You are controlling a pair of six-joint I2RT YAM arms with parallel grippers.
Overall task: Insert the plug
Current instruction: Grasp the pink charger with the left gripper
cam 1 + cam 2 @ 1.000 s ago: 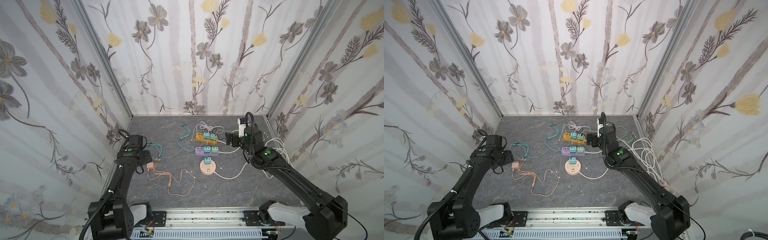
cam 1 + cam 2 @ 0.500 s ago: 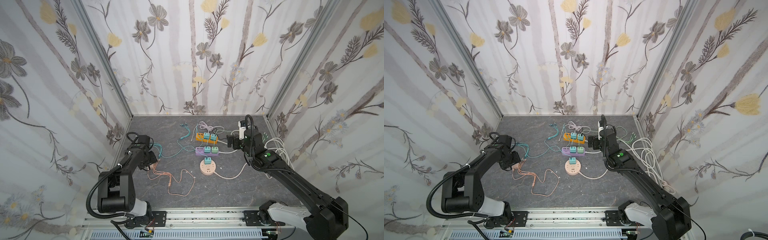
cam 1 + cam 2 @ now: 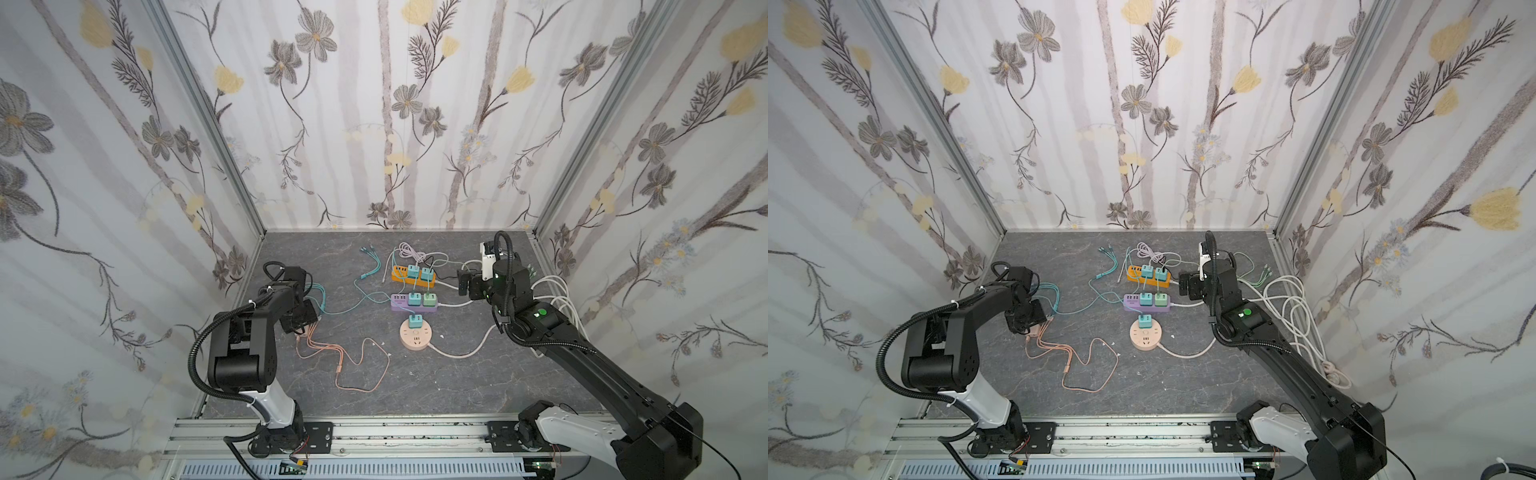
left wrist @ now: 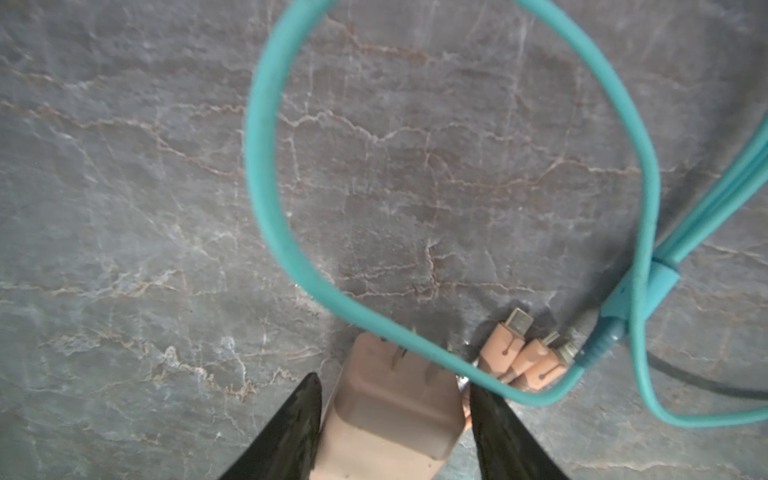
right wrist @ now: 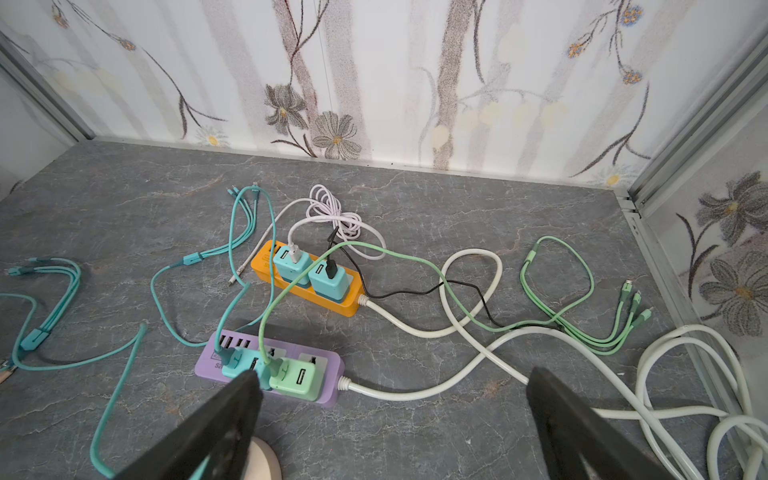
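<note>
Left wrist view: left claw (image 4: 392,380) part-open, fingers either side of peach plug (image 4: 386,415); whether it grips cannot be told. Plug sits at left of worktop (image 4: 124,208), teal cable (image 4: 266,232) crossing its prongs, well apart from round peach socket (image 3: 416,337). Right claw (image 5: 395,376) spread wide, holding nothing, near purple strip (image 5: 328,392).

Three outlets line the middle of the counter (image 3: 415,374): the rear power strip (image 3: 397,276) farthest back, the middle power strip (image 3: 398,300) just before it, the round socket (image 3: 417,340) nearest the front. Well to their left, the plug (image 4: 390,407) lies between the left gripper's (image 4: 392,380) fingers, beside loose cable ends (image 4: 523,353). Coiled cords (image 5: 685,329) lie along the right edge.
</note>
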